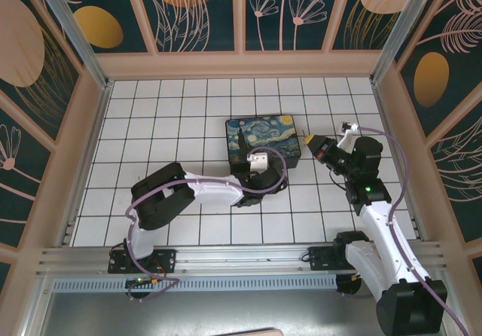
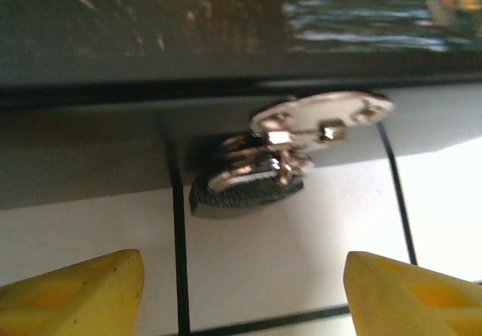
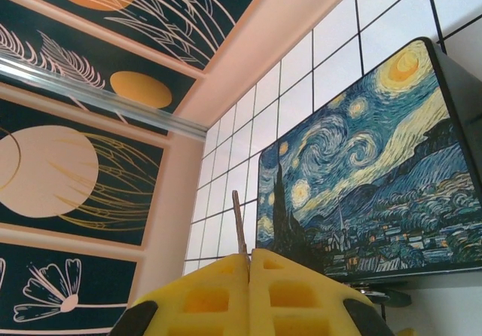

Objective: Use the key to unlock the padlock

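The padlock (image 2: 247, 187), small and dark-bodied with a shiny shackle, hangs above the white tiles against the front wall of the painted box (image 2: 226, 27). It hangs from a silvery hasp plate (image 2: 324, 116). My left gripper (image 2: 245, 279) is open just in front of it, with yellow fingertips (image 2: 79, 291) on either side and nothing between them. At the box's front edge in the top view sits the left gripper (image 1: 261, 166). My right gripper (image 3: 249, 264) is shut on the key (image 3: 239, 223), whose thin blade sticks up from the pads. It hovers right of the box (image 1: 262, 138).
The starry-night box (image 3: 369, 178) stands mid-floor on white tiles. Patterned walls (image 1: 68, 125) enclose the floor on three sides. A metal rail (image 1: 226, 261) runs along the near edge by the arm bases. Open tile lies left of and behind the box.
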`<action>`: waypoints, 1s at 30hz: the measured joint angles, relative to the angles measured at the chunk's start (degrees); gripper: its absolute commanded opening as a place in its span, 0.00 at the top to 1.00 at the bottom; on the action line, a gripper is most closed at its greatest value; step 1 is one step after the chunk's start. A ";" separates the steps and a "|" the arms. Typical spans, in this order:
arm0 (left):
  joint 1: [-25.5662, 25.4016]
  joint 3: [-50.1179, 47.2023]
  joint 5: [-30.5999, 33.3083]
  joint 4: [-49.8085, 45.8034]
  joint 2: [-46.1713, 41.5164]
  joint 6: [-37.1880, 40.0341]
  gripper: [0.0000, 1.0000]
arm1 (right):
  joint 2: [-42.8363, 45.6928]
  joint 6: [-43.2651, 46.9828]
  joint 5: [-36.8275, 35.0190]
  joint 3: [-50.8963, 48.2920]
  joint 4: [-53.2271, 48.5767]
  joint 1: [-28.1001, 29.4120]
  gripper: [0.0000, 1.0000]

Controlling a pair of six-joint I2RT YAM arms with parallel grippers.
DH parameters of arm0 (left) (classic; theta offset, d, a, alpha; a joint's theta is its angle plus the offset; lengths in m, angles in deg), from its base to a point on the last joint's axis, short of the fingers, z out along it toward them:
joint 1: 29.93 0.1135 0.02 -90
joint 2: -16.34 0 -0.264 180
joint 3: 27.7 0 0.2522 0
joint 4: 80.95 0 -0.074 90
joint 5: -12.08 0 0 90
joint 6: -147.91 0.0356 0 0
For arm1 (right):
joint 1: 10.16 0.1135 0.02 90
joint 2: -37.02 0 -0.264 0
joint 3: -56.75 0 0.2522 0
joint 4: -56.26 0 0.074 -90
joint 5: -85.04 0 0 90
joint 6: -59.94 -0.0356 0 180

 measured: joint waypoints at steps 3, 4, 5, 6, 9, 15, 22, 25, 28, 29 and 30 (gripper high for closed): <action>1.01 0.94 0.85 -0.46 1.73 -0.46 0.33 | -0.02 -0.17 0.92 0.00 0.52 -0.02 1.00; 1.03 1.42 0.92 -0.85 1.79 -0.46 0.33 | -0.02 -0.20 1.09 0.00 0.85 -0.02 1.00; 1.05 1.90 1.11 -0.90 1.97 -0.44 0.34 | -0.02 -0.20 1.22 0.00 1.07 -0.02 1.00; 1.16 2.64 1.25 -0.92 2.29 -0.44 0.36 | -0.02 -0.20 1.42 0.00 1.29 -0.02 1.00; 1.68 4.02 1.57 -1.20 3.13 -0.48 0.44 | -0.02 -0.39 2.03 0.00 1.79 -0.02 1.00; 1.90 6.38 2.21 -2.49 4.70 -0.46 0.67 | 0.22 -1.73 2.91 -0.66 3.48 -0.02 1.00; 1.66 4.83 2.05 -2.93 3.34 1.97 0.84 | 2.05 -1.88 3.96 -1.11 2.95 -0.02 1.00; 1.79 2.32 1.03 -3.80 -0.92 2.82 0.84 | 3.34 -1.46 3.96 -1.11 1.86 -0.02 1.00; 1.95 0.59 -0.28 -4.39 -6.75 3.43 0.77 | 3.54 -1.46 3.96 -1.11 1.44 -0.02 1.00; 1.95 0.33 -0.63 -4.55 -8.46 3.61 0.67 | 3.54 -1.46 3.93 -1.11 1.40 -0.02 1.00; 1.95 0.20 -1.09 -4.76 -10.43 3.82 0.54 | 3.54 -1.46 3.93 -1.11 1.38 -0.02 1.00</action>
